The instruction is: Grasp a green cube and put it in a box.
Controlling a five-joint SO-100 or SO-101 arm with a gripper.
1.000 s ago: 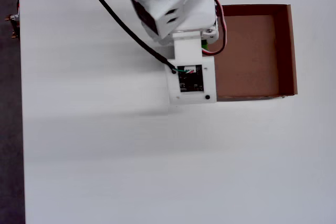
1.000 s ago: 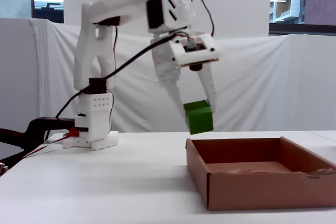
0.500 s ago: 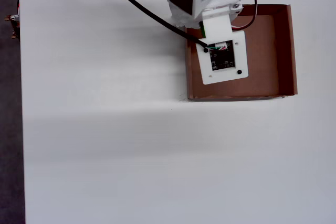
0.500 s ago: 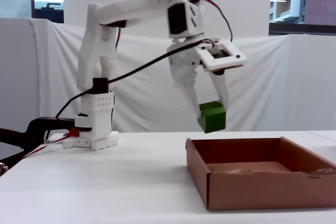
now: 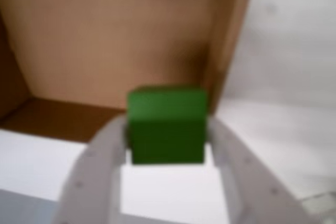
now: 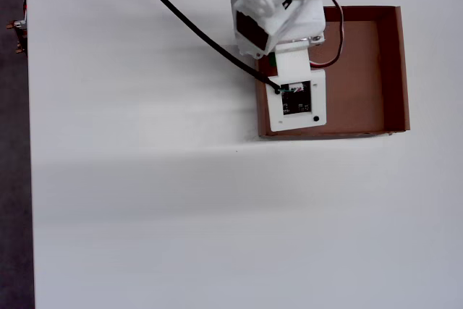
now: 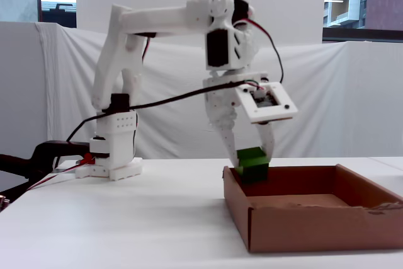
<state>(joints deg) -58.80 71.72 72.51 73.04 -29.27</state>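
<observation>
Lowered since half a second ago: cube (image 7: 252,164) then hung clear above the box (image 7: 352,218), now dipped at the far-left corner of its wall in the fixed view. Shifted too in the overhead view, from above the box's middle toward its left side and front wall.

Cube: small, solid, bright green on top, darker green on the sides, plain and unmarked, a bit blurred in the wrist view (image 5: 166,124). Pinched between the two pale fingers of the claw (image 5: 167,145), one finger pressed to each side. Seen there over the box's brown floor, close to a corner where two walls meet, with white bench (image 5: 294,77) beyond the wall.

Hidden in the overhead view: cube and fingers, covered by the white arm and its camera plate (image 6: 297,103); only the box (image 6: 391,70) and bench (image 6: 145,200) open to sight. Shown only in the fixed view: height of the cube against the wall. Touching the floor or not: cannot tell.
</observation>
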